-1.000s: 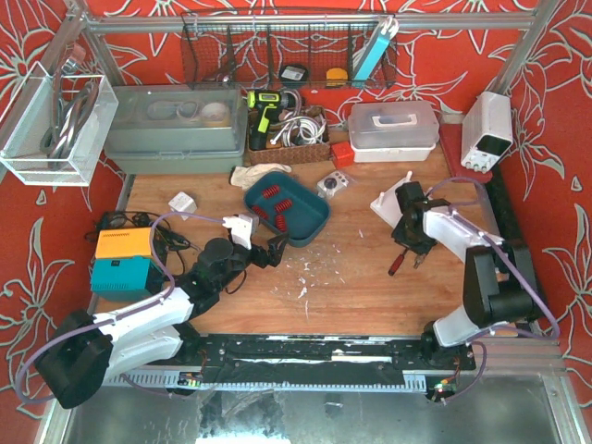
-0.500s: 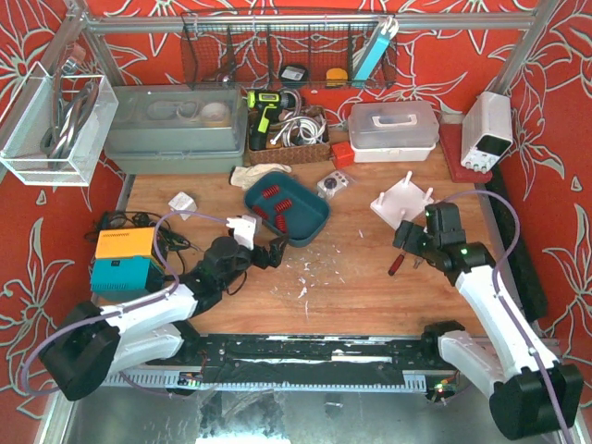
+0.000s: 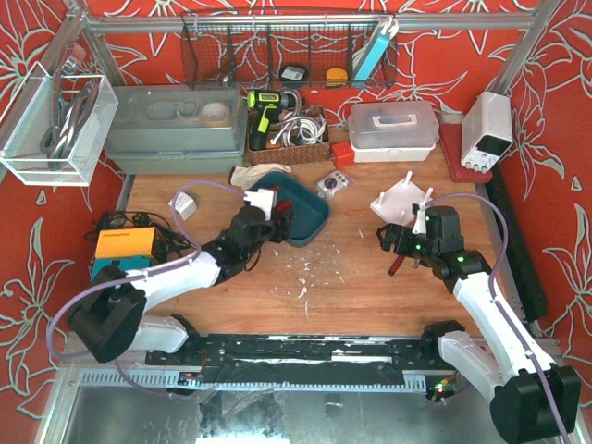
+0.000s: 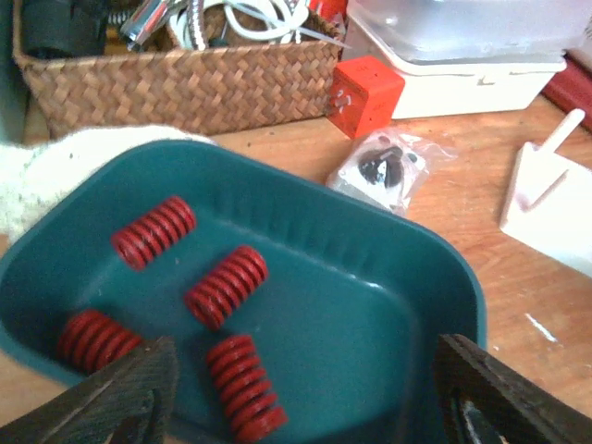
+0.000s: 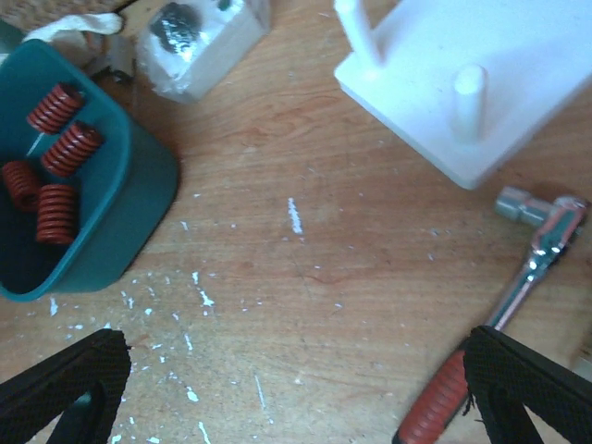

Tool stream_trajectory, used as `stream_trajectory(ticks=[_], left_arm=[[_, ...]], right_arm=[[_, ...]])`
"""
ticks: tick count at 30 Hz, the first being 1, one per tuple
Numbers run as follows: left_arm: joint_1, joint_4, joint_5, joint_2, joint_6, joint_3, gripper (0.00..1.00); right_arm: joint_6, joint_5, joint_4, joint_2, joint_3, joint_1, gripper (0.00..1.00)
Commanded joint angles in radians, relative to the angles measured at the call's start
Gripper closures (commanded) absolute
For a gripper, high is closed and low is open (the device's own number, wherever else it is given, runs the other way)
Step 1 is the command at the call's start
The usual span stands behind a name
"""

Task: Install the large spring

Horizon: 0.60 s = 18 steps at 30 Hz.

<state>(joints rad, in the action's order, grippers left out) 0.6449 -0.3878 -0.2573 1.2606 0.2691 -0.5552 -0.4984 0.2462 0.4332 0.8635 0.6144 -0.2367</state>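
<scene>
Hovering over tray [image 4: 370, 268]: left gripper [image 4: 301, 398], jaws apart, empty. Four red springs [image 4: 227, 285] lie inside the tray, close-packed. Right gripper [image 5: 296, 388], right of tray, jaws apart, empty. Risk: crowding may cause a grab of a neighbour or the wrong size.

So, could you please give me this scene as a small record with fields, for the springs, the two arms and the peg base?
springs: four red springs, all lying in the teal tray
left gripper: fingers open, above the tray, holding nothing
right gripper: fingers open, above the table, holding nothing
target: white peg base, the pegs in view are bare
tool: ratchet wrench lying beside the peg base
task state: no spring installed yet
</scene>
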Motion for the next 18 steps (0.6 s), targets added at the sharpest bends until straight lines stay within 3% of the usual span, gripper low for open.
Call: stream_trajectory(ticks=[1,4,11,18], left_arm=[[0.003,0.088,-0.085,0.096,-0.065,-0.134,0.28],[-0.007,0.130,-0.119,0.148,-0.109,-0.211,0.38],[-0.088,0.210,-0.063,0.286,-0.126,-0.373,0.39],[-0.143,0.347,-0.032,0.387,-0.212,-0.519,0.45]], right_arm=[[0.059,0.067,-0.058,-0.009,0.028,-0.014,0.01],[0.048,0.053,-0.097,0.006,0.036,-0.044,0.01],[0.081,-0.015,-0.094,0.116,0.115,-0.136,0.01],[0.072,-0.011,-0.171,0.097,0.073,-0.166,0.01]])
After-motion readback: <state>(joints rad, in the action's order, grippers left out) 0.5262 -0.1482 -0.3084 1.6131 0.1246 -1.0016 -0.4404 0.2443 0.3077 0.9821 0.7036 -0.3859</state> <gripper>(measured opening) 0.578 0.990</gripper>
